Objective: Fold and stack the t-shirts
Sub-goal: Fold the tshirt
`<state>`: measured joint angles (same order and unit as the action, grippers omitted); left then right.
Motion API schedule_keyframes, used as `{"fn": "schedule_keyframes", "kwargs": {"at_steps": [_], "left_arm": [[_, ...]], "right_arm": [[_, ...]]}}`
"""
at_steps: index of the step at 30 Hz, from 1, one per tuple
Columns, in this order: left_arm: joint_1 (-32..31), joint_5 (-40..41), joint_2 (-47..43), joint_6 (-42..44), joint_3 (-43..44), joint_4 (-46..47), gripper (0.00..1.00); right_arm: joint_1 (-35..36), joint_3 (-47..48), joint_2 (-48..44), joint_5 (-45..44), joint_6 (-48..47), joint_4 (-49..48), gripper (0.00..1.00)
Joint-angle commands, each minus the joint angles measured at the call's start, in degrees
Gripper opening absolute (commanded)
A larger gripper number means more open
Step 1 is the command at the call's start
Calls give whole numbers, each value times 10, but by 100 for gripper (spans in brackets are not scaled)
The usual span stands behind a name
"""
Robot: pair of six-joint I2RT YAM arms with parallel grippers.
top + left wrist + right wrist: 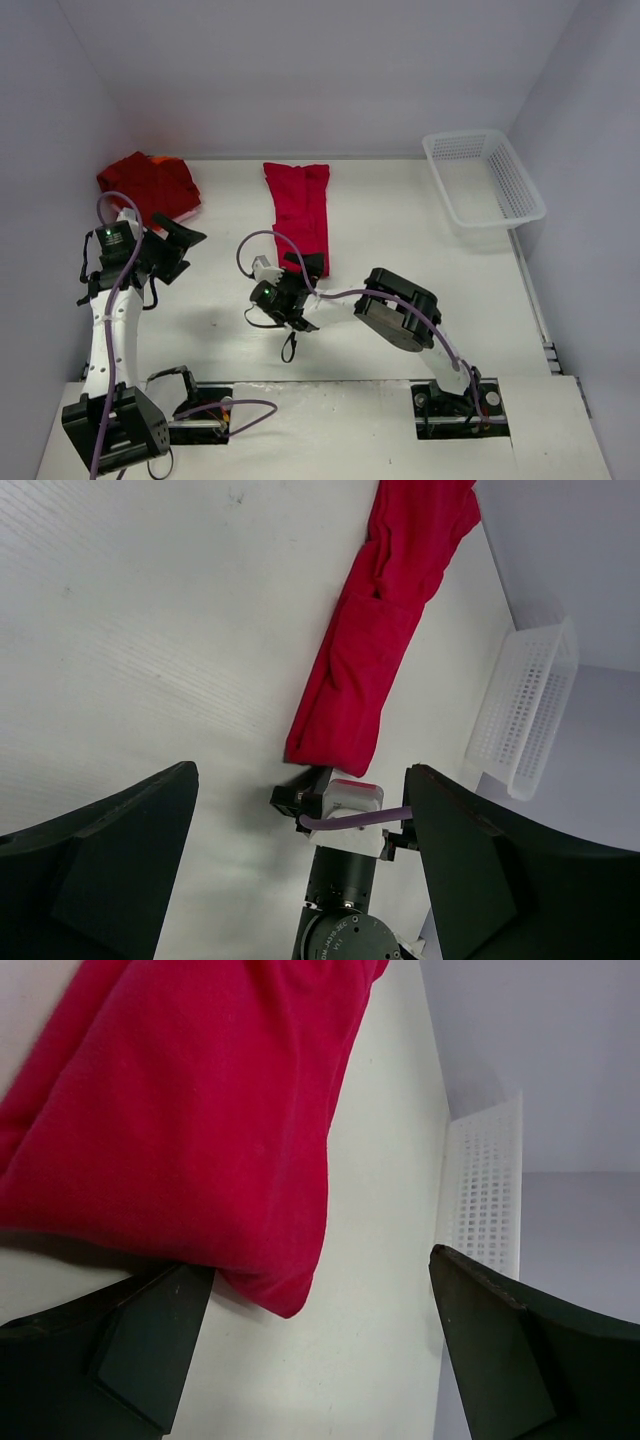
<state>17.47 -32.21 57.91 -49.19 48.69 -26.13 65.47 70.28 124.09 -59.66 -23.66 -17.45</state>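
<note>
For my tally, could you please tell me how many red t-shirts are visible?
2: a crumpled bundle far left, a long folded strip mid-table. The bundle may hide more.

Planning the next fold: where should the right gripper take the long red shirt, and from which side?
Probably its near end, approached from the arms' side, low over the table: the shirt lies as a narrow strip running away, that edge right before the open right gripper.

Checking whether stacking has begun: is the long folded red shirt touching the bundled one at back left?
Apart. Top view shows bare table between long shirt and bundled shirt.
</note>
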Motion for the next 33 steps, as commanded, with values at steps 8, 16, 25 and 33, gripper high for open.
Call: {"fn": "schedule_keyframes", "kwargs": {"at_steps": [8, 16, 25, 33], "left_arm": [[12, -22, 11, 11, 4, 47, 81], [22, -30, 12, 7, -1, 54, 81], [21, -27, -5, 12, -3, 46, 81], [21, -15, -17, 30, 22, 13, 81]], "right_arm": [[-18, -25, 60, 160, 15, 88, 46], [-10, -9, 46, 153, 26, 121, 0], [2, 19, -9, 147, 54, 170, 0], [11, 28, -51, 131, 58, 196, 0]]}}
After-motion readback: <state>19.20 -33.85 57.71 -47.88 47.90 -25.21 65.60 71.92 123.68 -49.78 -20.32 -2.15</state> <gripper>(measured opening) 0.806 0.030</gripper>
